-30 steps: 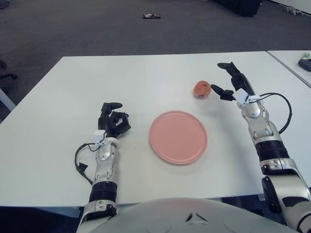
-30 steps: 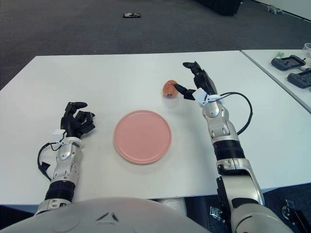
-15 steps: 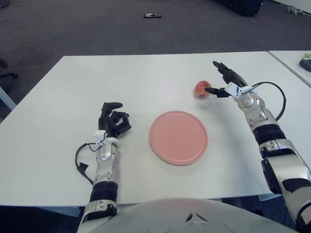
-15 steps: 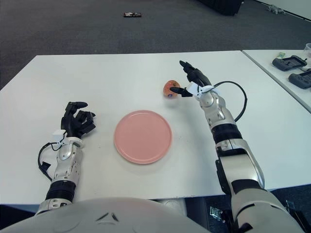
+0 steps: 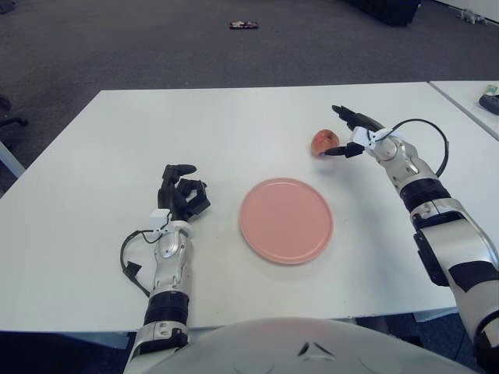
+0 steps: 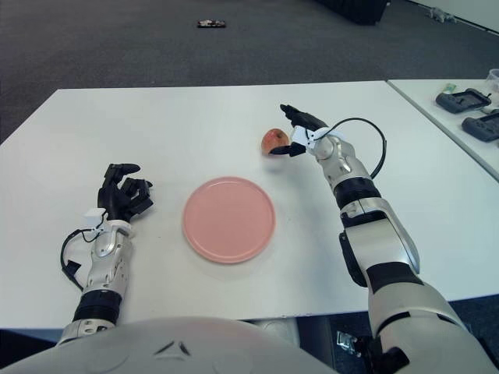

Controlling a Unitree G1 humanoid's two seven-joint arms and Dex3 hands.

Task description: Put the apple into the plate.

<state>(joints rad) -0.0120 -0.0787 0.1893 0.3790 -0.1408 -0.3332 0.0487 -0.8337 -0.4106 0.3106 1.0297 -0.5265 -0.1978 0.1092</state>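
A red-yellow apple (image 5: 323, 142) lies on the white table (image 5: 117, 156), beyond and to the right of the empty pink plate (image 5: 286, 220). My right hand (image 5: 343, 132) is right beside the apple on its right, fingers spread. One finger (image 5: 340, 113) reaches over the apple's top right, and the thumb (image 5: 332, 152) is by its lower right. The hand holds nothing. My left hand (image 5: 181, 195) rests on the table left of the plate, fingers curled and empty.
A second white table (image 6: 460, 136) stands to the right, with black devices (image 6: 466, 100) on it. A dark object (image 5: 243, 26) lies on the carpet beyond the table. A black cable (image 5: 129, 261) loops by my left wrist.
My right hand has moved left and lowered toward the apple, its fingers now bracketing the apple's right side. The apple, the plate and my left hand have not moved.
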